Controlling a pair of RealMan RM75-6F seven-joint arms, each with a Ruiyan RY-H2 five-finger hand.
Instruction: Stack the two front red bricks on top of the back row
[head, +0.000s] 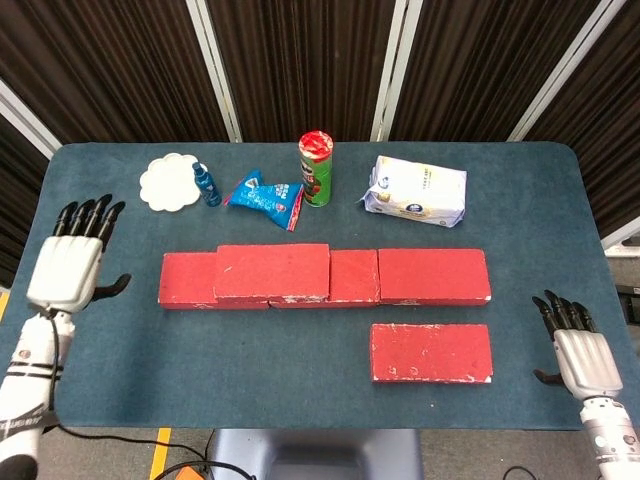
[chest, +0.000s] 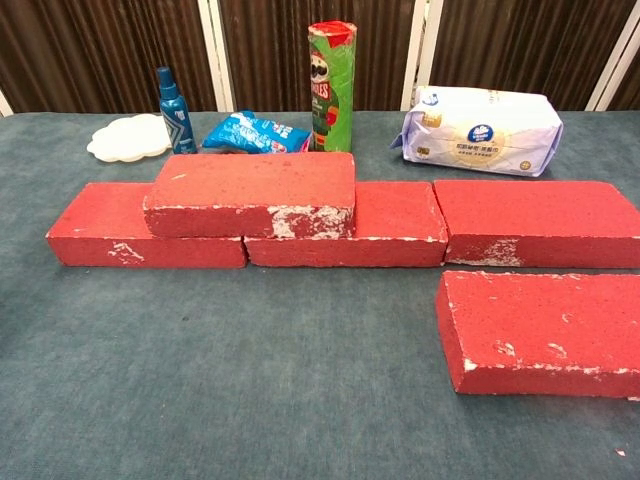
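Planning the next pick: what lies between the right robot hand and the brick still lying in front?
Nothing: in the head view only bare blue table separates the right robot hand from the front brick.

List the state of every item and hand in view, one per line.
stacked brick: lying flat across two back-row bricks
front brick: flat on the table, not stacked
chip can: upright, lid on
spray bottle: upright, capped
snack bag: lying flat
tissue pack: lying flat, sealed
left hand: holding nothing, fingers apart
right hand: holding nothing, fingers apart
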